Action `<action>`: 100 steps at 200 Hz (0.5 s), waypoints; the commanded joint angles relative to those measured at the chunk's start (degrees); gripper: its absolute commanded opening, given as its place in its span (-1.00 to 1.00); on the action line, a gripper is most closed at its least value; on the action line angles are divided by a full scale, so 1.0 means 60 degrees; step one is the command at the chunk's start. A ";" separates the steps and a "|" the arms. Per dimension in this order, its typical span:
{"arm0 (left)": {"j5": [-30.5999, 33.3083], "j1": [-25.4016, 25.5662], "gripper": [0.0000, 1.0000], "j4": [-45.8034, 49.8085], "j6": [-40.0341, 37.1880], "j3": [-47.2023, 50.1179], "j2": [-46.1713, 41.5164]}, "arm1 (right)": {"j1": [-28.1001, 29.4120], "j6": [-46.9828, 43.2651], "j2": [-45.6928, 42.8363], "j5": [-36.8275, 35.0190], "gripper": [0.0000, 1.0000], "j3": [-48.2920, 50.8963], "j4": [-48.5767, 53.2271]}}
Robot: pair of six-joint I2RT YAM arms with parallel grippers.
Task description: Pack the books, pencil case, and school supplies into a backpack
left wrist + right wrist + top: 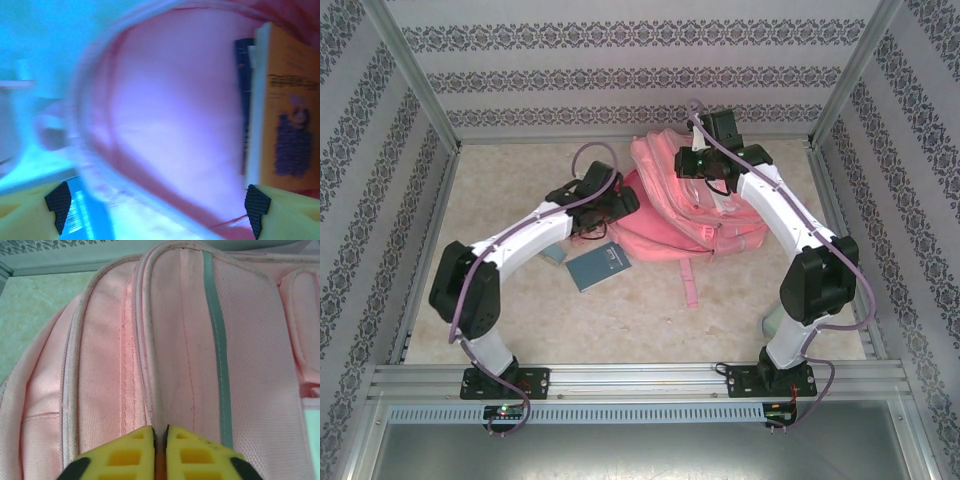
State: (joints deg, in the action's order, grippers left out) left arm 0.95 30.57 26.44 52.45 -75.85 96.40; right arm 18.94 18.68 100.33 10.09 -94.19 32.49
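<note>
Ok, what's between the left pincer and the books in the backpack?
Bare pink lining of the backpack, in the left wrist view, separates the left pincer from the books.

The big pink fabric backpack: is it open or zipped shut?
Open. The left wrist view looks into the backpack, where a yellow book and a dark navy book sit inside.

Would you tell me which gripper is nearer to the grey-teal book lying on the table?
Left. The left gripper hovers just beyond the book; the right gripper sits farther right on the backpack.
</note>
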 commanded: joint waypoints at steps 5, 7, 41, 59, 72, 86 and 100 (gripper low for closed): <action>0.0557 -0.0197 0.83 0.0729 -0.0439 0.1031 -0.1453 | 0.0140 -0.0103 0.0111 -0.0753 -0.25 0.0296 -0.0200; 0.0588 -0.0219 0.83 0.0752 -0.0444 0.1137 -0.1566 | 0.0180 -0.0097 0.0098 -0.0775 -0.23 0.0320 -0.0208; 0.1116 -0.0399 0.84 0.1025 -0.0423 0.2673 -0.3185 | 0.0919 0.0186 -0.0182 -0.1182 -0.11 0.0837 -0.0324; 0.1464 -0.0449 0.85 0.1203 -0.0342 0.3290 -0.3946 | 0.1408 0.0368 -0.0517 -0.1448 -0.10 0.1312 -0.0570; 0.1694 -0.0447 0.86 0.1276 -0.0240 0.3724 -0.4431 | 0.1815 0.0578 -0.0753 -0.1549 -0.09 0.1717 -0.0785; 0.1863 -0.0464 0.88 0.1236 -0.0054 0.4270 -0.4937 | 0.2307 0.0776 -0.0932 -0.1548 -0.09 0.2151 -0.1049; 0.1829 -0.0465 0.90 0.1085 0.0060 0.4819 -0.5295 | 0.2775 0.1007 -0.0979 -0.1519 -0.09 0.2532 -0.1266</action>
State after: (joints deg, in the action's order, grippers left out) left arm 9.13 28.38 31.31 51.44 -51.27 68.03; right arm 31.81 21.45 97.41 2.68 -82.08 28.69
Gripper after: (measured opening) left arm 0.947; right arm 0.455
